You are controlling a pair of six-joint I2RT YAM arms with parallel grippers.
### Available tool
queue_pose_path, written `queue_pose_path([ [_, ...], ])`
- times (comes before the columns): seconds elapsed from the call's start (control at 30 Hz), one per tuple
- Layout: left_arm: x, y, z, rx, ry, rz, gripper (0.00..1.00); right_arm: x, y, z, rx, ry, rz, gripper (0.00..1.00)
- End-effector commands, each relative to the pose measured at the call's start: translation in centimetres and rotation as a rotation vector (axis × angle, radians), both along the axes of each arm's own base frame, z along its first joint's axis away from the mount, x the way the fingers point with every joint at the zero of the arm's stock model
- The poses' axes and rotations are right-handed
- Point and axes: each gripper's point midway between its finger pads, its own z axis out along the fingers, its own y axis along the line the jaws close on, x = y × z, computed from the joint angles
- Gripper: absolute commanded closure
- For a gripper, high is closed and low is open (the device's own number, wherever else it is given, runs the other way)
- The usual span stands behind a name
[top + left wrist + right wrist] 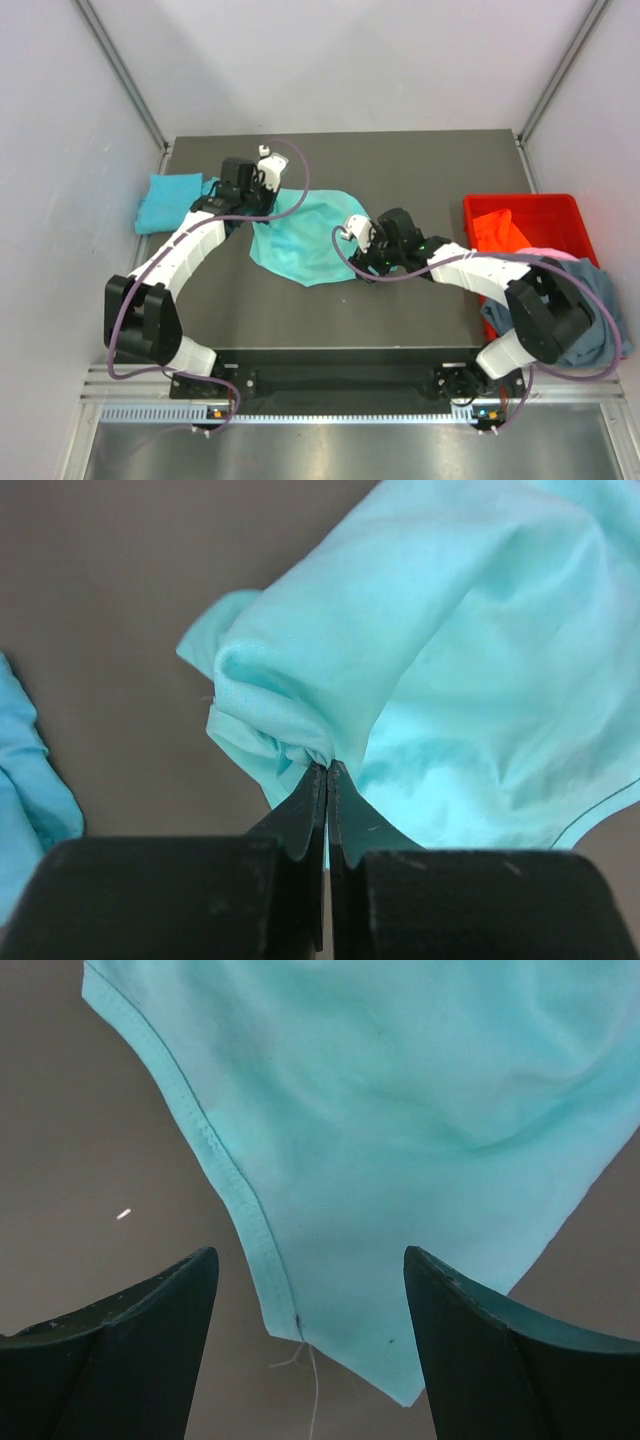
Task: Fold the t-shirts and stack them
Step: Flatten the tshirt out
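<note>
A mint-teal t-shirt (300, 240) lies crumpled in the middle of the dark table (420, 160). My left gripper (258, 188) is shut on a bunched fold at its far left edge; the left wrist view shows the cloth (440, 650) pinched at the tips of that gripper (327, 768). My right gripper (360, 262) stands open at the shirt's near right corner. In the right wrist view a hemmed corner (400, 1110) with a loose thread lies between the spread fingers of this gripper (308, 1255). A folded cyan-blue t-shirt (168, 202) rests at the far left. A slate grey-blue t-shirt (602, 295) hangs at the crate.
A red plastic crate (560, 215) stands on the table's right end, holding orange cloth (497, 230) and a pink piece. Grey walls close in on both sides. The cyan-blue shirt's edge (25, 780) shows left of my left gripper.
</note>
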Motion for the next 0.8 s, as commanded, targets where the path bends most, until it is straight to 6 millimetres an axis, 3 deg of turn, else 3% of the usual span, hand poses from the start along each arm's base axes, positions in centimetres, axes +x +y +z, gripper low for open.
queue_pose_path([
  [0.0,0.7,0.2,3.5,-0.032,-0.141,0.014,1.0,0.7,1.6,0.8,0.028,-0.062,0.04,0.25],
  [0.2,0.7,0.3,3.1,-0.037,-0.129,0.03,1.0,2.1,1.5,0.0,-0.041,-0.09,-0.008,0.23],
  [0.3,0.8,0.3,3.0,-0.037,-0.127,0.032,1.0,2.4,1.3,-1.3,-0.108,-0.069,-0.007,0.21],
  [0.5,0.9,0.1,2.8,-0.044,-0.124,0.034,1.0,3.6,0.9,-2.6,-0.185,-0.068,-0.065,0.29],
  [0.67,0.8,0.6,2.7,-0.044,-0.13,0.047,1.0,4.0,0.4,-2.5,-0.21,-0.092,-0.082,0.64],
  [0.7,0.8,0.6,2.7,-0.043,-0.132,0.046,1.0,4.0,0.5,-2.2,-0.203,-0.098,-0.084,0.78],
  [0.77,0.7,0.9,2.9,-0.044,-0.14,0.054,1.0,4.5,0.0,-1.0,-0.201,-0.139,-0.115,0.95],
])
